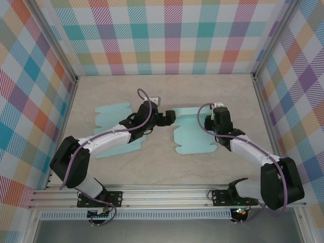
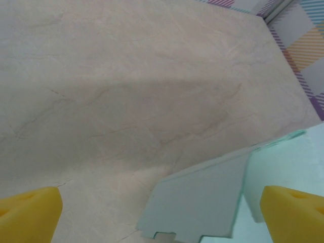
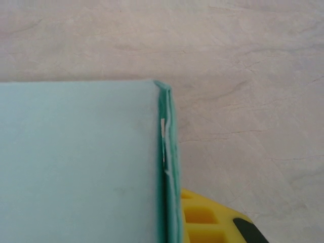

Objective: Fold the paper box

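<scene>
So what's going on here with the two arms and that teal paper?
Two robot arms are working on a flat teal paper box blank lying on the table. The right gripper is shut at the blank's right edge, where a strip is already folded over. Whether it actually pinches the paper is unclear. The left gripper hangs open over a flap on the blank's left side, holding nothing. A second teal blank lies flat under the left arm.

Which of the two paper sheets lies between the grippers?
The right sheet, between the left gripper and the right gripper; the left sheet lies partly under the left arm.
</scene>
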